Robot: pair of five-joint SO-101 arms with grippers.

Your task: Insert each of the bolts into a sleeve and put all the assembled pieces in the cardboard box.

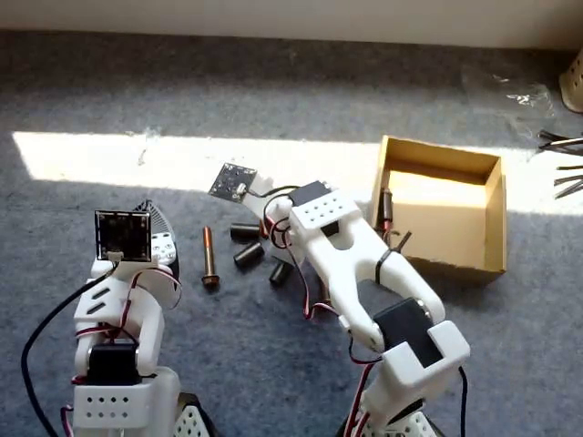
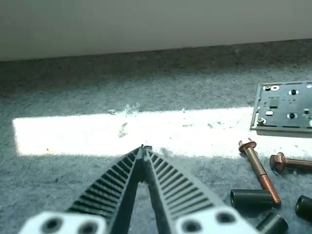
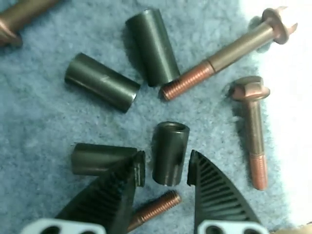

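Right pincer (image 3: 166, 162) is hanging open, straddling a dark sleeve (image 3: 169, 146) lying on the carpet (image 3: 39, 122) among loose bolts (image 3: 249, 126). Likely the sleeve pick-up step; next move calls for closing squarely. Left pincer (image 2: 143, 152) is sitting closed, empty.

Coppery metal bolts (image 3: 233, 50) with threaded tips; smooth dark matt sleeves (image 3: 169, 152); fuzzy grey carpet (image 3: 44, 126); brown cardboard box (image 1: 444, 205).
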